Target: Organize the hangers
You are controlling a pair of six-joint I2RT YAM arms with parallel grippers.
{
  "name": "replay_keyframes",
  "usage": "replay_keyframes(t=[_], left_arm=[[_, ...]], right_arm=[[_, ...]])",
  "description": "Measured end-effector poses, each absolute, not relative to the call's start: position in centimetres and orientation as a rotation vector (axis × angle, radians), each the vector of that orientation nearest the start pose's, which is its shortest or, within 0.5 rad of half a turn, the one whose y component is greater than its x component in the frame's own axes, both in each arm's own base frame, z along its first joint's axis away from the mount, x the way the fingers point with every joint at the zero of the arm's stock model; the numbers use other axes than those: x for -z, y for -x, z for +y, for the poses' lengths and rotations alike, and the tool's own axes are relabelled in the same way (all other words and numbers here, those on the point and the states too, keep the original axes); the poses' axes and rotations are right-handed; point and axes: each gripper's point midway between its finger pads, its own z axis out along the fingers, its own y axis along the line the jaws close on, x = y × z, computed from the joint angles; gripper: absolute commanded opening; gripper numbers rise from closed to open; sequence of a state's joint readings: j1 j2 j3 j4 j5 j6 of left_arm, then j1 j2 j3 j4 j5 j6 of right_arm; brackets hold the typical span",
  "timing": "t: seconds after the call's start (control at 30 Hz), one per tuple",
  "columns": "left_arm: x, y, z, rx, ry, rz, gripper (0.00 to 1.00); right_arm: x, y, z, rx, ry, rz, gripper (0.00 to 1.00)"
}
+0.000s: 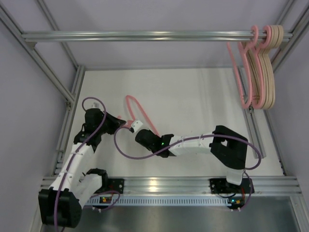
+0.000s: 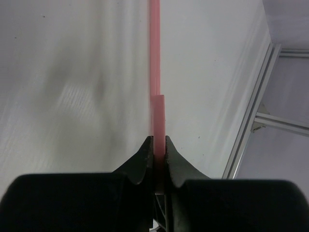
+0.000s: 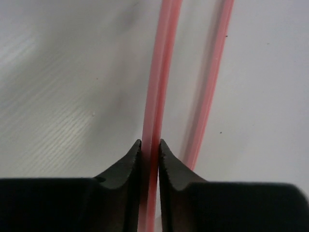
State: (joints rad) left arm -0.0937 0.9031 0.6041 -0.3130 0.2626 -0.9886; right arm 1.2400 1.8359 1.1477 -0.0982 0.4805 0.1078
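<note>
Item: pink hanger (image 1: 137, 108), one pc, loose from the rest.
Location: over the worktop (image 1: 203, 96), left of centre, near the arm bases; well apart from the rail (image 1: 145, 35). Lifted or resting on the surface: can't tell.
Left end effector (image 1: 122, 123): clamped on the hanger; wrist view shows the jaws pinched onto a pink bar (image 2: 154, 48), edge-on.
Right end effector (image 1: 137, 125): also clamped on it, just beside the left; wrist view shows a thin pink bar (image 3: 161, 58) between the closed jaws, with a second bar of the same loop to the right.
Hung hangers (image 1: 260, 72): several, pink and beige mixed, hooks over the rail at far right, bunched close. Exact count unclear.
Done (est.): most of the set is on the rail.
Left (est.): this one hanger needs carrying across to the far-right end and hooking beside the others.
Other loose hangers: none seen in the top view.
</note>
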Motion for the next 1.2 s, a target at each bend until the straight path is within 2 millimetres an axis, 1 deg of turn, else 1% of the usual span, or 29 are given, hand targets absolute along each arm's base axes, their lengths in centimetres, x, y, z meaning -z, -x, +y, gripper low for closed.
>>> replay_keyframes(t=[0.03, 0.07, 0.1, 0.13, 0.17, 0.23, 0.27, 0.33, 0.37, 0.4, 0.43, 0.5, 0.53, 0.63, 0.7, 0.73, 0.8, 0.87, 0.93, 1.0, 1.1, 1.17, 1.2], left_arm=[[-15.1, -27.8, -10.5, 0.868, 0.855, 2.146, 0.00], [-15.0, -27.7, -10.4, 0.861, 0.858, 2.151, 0.01], [-15.0, -27.7, -10.4, 0.856, 0.861, 2.152, 0.11], [-15.1, -27.7, -10.4, 0.856, 0.857, 2.148, 0.25], [-15.4, -27.8, -10.4, 0.856, 0.842, 2.146, 0.48], [-16.4, -28.0, -10.6, 0.869, 0.806, 2.139, 0.64], [-17.1, -28.1, -10.7, 0.874, 0.789, 2.131, 0.78], [-18.8, -28.5, -10.7, 0.871, 0.751, 2.111, 0.89], [-19.9, -28.8, -10.6, 0.867, 0.733, 2.095, 0.96], [-20.9, -29.1, -10.6, 0.864, 0.715, 2.075, 0.98], [-22.3, -29.4, -10.4, 0.852, 0.695, 2.055, 0.98], [-25.6, -30.1, -9.9, 0.822, 0.643, 1.991, 0.98], [-26.9, -30.4, -9.7, 0.813, 0.624, 1.960, 0.98], [-31.2, -31.1, -8.4, 0.723, 0.560, 1.857, 0.98], [-32.9, -31.5, -7.2, 0.644, 0.538, 1.805, 0.98], [-33.1, -31.6, -6.5, 0.599, 0.533, 1.791, 0.98], [-32.8, -31.8, -5.3, 0.506, 0.530, 1.788, 0.98], [-31.9, -31.9, -4.2, 0.425, 0.528, 1.802, 0.98], [-30.6, -31.8, -3.2, 0.337, 0.523, 1.822, 0.98], [-28.7, -31.7, -2.3, 0.261, 0.513, 1.857, 0.98], [-25.4, -31.1, -1.5, 0.174, 0.499, 1.933, 0.98], [-23.1, -30.6, -1.3, 0.136, 0.480, 1.993, 0.98], [-22.2, -30.4, -1.2, 0.122, 0.470, 2.018, 0.98]], right_arm=[[-6.5, -22.1, 39.9, -0.120, 1.003, 2.008, 0.04], [-6.6, -22.4, 39.7, -0.092, 0.986, 2.002, 0.00], [-6.8, -22.8, 39.4, -0.066, 0.976, 1.992, 0.00], [-7.0, -22.9, 39.3, -0.054, 0.967, 1.985, 0.00], [-7.2, -23.1, 39.2, -0.041, 0.963, 1.975, 0.00], [-7.7, -23.2, 38.9, -0.026, 0.958, 1.963, 0.00], [-8.2, -23.2, 38.7, -0.026, 0.950, 1.956, 0.00], [-9.4, -23.2, 38.4, -0.040, 0.935, 1.943, 0.00], [-10.1, -23.1, 38.2, -0.050, 0.929, 1.936, 0.00], [-10.9, -23.1, 38.1, -0.061, 0.920, 1.928, 0.00], [-11.8, -23.0, 37.9, -0.076, 0.907, 1.919, 0.00], [-13.8, -22.9, 37.1, -0.111, 0.879, 1.901, 0.00], [-14.1, -22.9, 36.9, -0.113, 0.874, 1.900, 0.00], [-16.7, -23.0, 35.5, -0.165, 0.842, 1.894, 0.00], [-18.0, -23.2, 34.3, -0.199, 0.822, 1.903, 0.00], [-18.7, -23.5, 33.6, -0.216, 0.811, 1.913, 0.00], [-20.0, -24.3, 31.5, -0.243, 0.771, 1.938, 0.00], [-21.3, -25.1, 29.2, -0.261, 0.716, 1.959, 0.00], [-22.8, -25.8, 26.4, -0.273, 0.650, 1.984, 0.00], [-24.7, -26.2, 23.8, -0.292, 0.577, 2.000, 0.00], [-28.7, -26.7, 20.5, -0.330, 0.465, 1.995, 0.00], [-31.7, -27.1, 18.7, -0.348, 0.389, 1.969, 0.00], [-33.5, -27.4, 17.5, -0.353, 0.343, 1.952, 0.00]])
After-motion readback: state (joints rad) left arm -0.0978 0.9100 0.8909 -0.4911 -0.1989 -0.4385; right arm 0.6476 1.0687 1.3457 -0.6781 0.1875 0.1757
